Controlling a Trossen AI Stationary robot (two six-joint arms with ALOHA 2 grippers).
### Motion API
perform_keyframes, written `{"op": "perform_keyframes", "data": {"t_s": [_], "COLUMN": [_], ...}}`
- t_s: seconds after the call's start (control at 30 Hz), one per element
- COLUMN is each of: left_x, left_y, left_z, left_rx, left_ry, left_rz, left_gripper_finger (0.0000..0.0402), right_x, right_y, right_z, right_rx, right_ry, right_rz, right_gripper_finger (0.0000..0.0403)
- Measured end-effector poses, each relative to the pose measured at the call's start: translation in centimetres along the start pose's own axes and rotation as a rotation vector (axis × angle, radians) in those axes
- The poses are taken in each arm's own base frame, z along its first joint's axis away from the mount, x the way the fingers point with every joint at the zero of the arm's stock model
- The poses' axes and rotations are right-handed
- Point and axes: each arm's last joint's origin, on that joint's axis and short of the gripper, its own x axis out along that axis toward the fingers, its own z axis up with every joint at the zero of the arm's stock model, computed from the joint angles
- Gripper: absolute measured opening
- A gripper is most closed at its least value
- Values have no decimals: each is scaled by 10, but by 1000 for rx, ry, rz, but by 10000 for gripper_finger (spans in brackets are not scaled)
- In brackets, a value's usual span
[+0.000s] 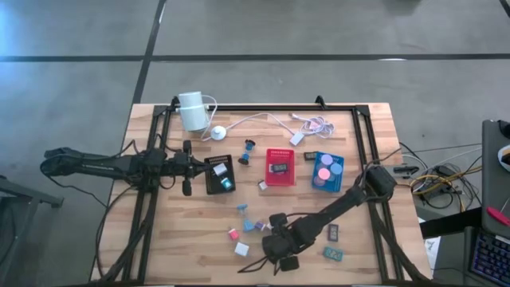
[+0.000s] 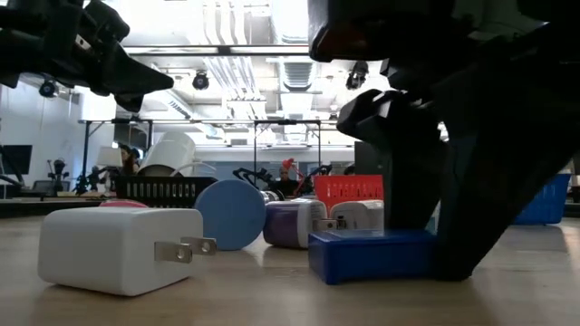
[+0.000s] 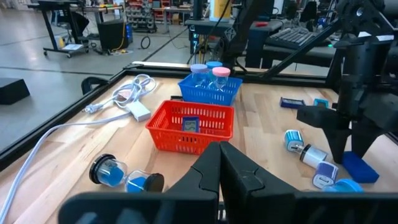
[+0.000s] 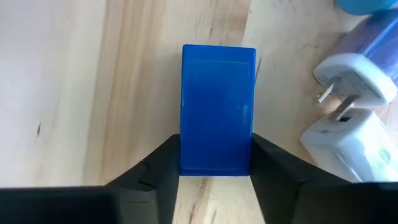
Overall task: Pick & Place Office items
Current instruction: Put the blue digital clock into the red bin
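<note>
The table (image 1: 199, 239) was pale wooden butcher-block planking, framed by a black rail, standing on a grey concrete floor; beyond it the room ran back bright, with ceiling lights, racks and benches. On the wood sat three small mesh baskets in a row: a black one (image 1: 219, 174), a red one (image 1: 280, 166) and a blue one (image 1: 327, 171) holding clear sand timers with pastel caps. A white cylinder device (image 1: 191, 110) lay at the far edge with its white cable (image 1: 263, 119) looping across. Near the front, small glossy plastic pieces were scattered: a white plug adapter (image 2: 118, 246) with metal prongs, a round blue disc (image 2: 234, 214) and a flat blue block (image 4: 217, 109). The right gripper (image 4: 214, 163) stood straight down over that blue block, its dark fingers touching both long sides, the block flat on the wood. The left gripper (image 3: 219, 163) hung by the black basket, jaws together, holding nothing.
</note>
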Motion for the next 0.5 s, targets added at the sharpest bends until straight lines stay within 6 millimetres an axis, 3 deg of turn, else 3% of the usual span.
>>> {"op": "perform_keyframes", "data": {"t_s": [0.13, 0.33, 0.5], "left_x": [0, 0, 0], "left_y": [0, 0, 0], "left_z": [0, -1, -5], "left_rx": [0, 0, -2], "left_ry": [0, 2, -17], "left_rz": [0, 0, -1], "left_gripper_finger": [7, 7, 7], "right_x": [-10, -48, -98], "right_y": [0, -6, -20], "right_z": [2, 11, 16], "right_rx": [-18, -32, -57], "right_ry": [-20, -127, -270], "right_rz": [18, 44, 30], "right_gripper_finger": [141, 141, 141]}}
